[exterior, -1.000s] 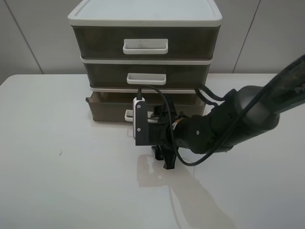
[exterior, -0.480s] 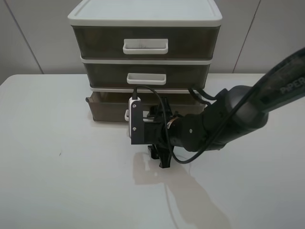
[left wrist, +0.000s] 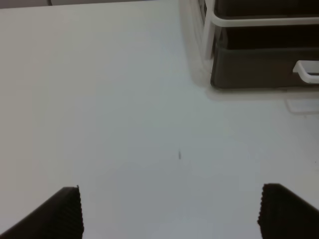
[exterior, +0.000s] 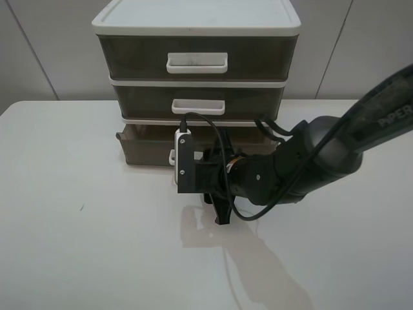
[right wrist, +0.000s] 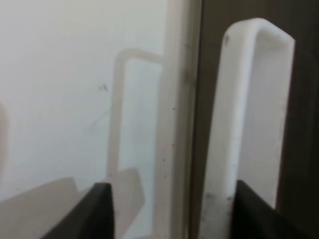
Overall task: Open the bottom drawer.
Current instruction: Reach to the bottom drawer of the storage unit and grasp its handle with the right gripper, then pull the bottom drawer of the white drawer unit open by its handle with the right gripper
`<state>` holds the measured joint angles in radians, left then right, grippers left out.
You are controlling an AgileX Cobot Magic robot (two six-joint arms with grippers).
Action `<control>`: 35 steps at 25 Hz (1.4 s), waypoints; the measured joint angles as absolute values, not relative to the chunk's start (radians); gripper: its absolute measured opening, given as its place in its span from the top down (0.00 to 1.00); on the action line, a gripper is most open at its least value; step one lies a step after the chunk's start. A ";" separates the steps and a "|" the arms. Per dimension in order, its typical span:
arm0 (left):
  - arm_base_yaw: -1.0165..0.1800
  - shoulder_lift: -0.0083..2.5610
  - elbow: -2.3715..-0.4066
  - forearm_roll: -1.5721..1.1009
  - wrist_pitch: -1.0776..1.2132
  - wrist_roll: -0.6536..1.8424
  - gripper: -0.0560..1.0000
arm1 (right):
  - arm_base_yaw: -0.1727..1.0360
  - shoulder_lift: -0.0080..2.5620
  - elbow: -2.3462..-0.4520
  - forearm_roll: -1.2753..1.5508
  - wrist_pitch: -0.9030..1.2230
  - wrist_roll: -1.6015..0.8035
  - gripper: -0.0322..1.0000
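The bottom drawer (exterior: 147, 146) is smoky-brown and translucent, the lowest of three, and stands slightly out from the cabinet. My right gripper (exterior: 208, 170) is rolled on its side directly in front of it and covers most of the white loop handle (exterior: 173, 156). In the right wrist view the handle (right wrist: 255, 114) is very close, and the open right gripper (right wrist: 174, 214) has its fingers (right wrist: 98, 211) spread on either side of the handle's near end. My left gripper (left wrist: 172, 214) is open and empty over bare table, far from the drawer (left wrist: 254, 67).
The white cabinet (exterior: 197, 22) stands at the back of the white table (exterior: 77, 245), with the taller top drawer (exterior: 197, 61) and the dark middle drawer (exterior: 199, 103) both closed. A grey wall is behind. A black cable (exterior: 213, 126) loops over the right wrist.
My right gripper has shifted a little left and closer to the drawer front. The drawer itself has not visibly moved.
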<state>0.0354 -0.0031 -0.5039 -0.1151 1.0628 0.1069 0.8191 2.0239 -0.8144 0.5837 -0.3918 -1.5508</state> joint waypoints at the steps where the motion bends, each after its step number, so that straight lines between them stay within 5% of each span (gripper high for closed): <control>1: 0.035 -0.003 -0.504 -0.115 1.063 0.107 0.27 | 0.819 2.024 -0.814 0.584 -0.404 -1.551 0.73; 4: 0.035 -0.003 -0.504 -0.115 1.063 0.107 0.27 | 0.819 2.024 -0.818 0.591 -0.430 -1.551 0.89; 7: 0.035 -0.003 -0.504 -0.115 1.063 0.107 0.27 | 0.819 2.024 -0.818 0.600 -0.436 -1.551 0.93; 35: 0.035 -0.003 -0.504 -0.115 1.063 0.107 0.27 | 0.854 1.907 -0.731 0.707 -0.288 -1.551 0.95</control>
<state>0.0354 -0.0031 -0.5039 -0.1151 1.0628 0.1069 0.8535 1.9066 -0.7311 0.7070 -0.2876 -1.5508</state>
